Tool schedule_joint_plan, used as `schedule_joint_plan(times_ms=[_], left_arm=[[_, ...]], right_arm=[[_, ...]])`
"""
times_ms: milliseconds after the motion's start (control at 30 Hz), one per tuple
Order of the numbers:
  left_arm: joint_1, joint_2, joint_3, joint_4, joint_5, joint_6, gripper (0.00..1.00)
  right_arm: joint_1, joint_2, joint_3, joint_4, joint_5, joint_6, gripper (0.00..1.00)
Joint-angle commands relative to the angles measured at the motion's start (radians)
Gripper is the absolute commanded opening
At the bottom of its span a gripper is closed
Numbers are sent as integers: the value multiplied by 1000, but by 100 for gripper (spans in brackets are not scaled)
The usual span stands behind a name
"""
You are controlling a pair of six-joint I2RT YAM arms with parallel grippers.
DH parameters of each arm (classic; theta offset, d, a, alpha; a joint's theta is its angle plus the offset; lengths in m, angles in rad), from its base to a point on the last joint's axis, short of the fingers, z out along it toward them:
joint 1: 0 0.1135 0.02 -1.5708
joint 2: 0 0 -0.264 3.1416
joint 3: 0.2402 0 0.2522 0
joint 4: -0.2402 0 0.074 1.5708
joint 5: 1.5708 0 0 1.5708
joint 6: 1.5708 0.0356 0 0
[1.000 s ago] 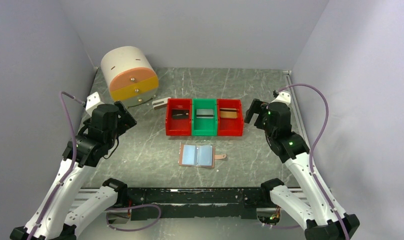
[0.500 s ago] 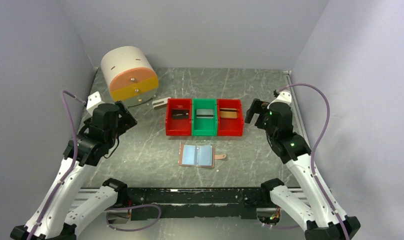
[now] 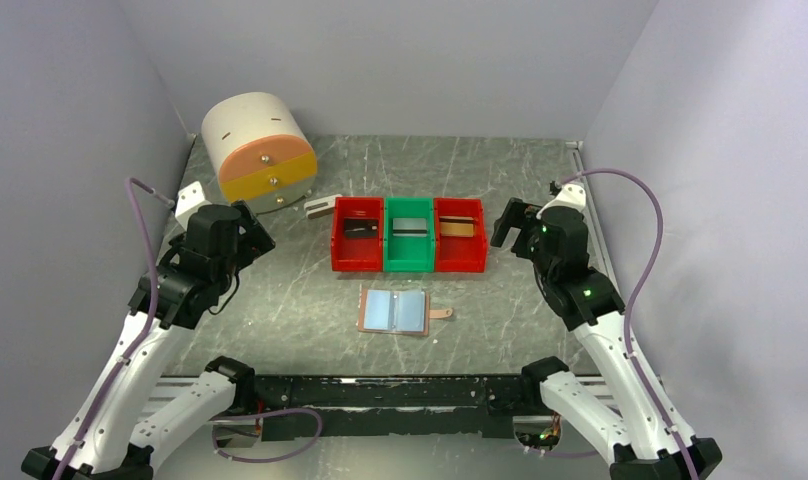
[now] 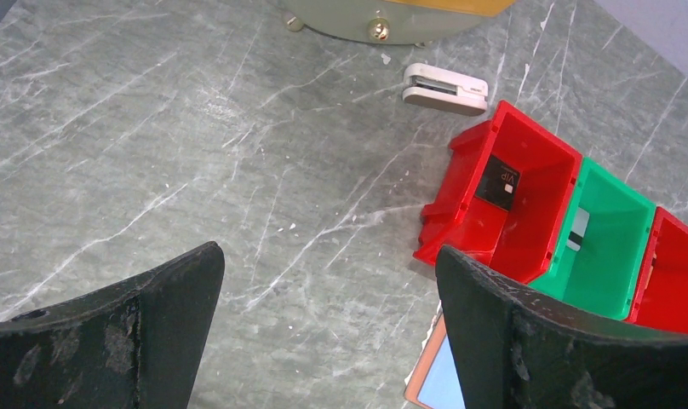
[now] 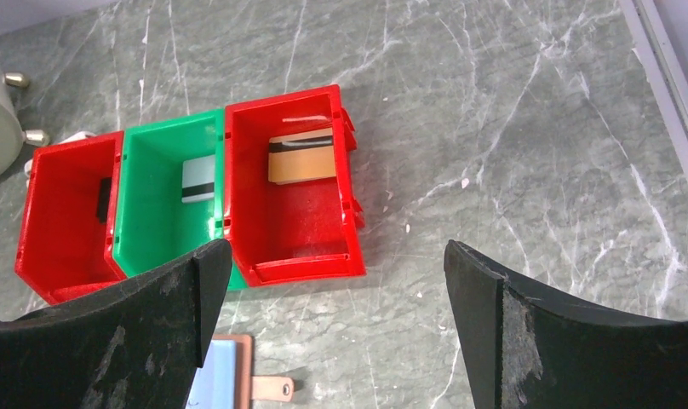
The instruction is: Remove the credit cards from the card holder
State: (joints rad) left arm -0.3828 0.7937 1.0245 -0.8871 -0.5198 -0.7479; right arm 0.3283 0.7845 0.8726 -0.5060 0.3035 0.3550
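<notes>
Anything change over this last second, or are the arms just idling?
Almost nothing. The left gripper and right gripper stay almost still in the overhead view. Both stay open and empty, with nothing taken or let go. The wallet lies open where it was, and the cards sit in the bins as before.

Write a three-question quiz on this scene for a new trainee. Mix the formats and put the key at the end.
1. True or false: the card holder lies open on the table, on the arms' side of the green bin.
2. The card in the green bin is: A) black; B) grey-white with a dark stripe; C) gold-brown.
3. Fill in: the left gripper and the right gripper are both ____ and hold nothing.
Key: 1 true; 2 B; 3 open.
</notes>
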Motion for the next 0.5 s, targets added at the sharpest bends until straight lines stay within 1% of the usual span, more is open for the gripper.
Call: schedule_joint_plan(times_ms=[0, 467], left_arm=[[6, -14, 26, 8, -7, 5, 99], [5, -20, 25, 0, -14, 5, 100]], right_arm=[[-6, -2, -10, 5, 8, -3, 100], [-7, -8, -21, 1, 5, -4, 100]])
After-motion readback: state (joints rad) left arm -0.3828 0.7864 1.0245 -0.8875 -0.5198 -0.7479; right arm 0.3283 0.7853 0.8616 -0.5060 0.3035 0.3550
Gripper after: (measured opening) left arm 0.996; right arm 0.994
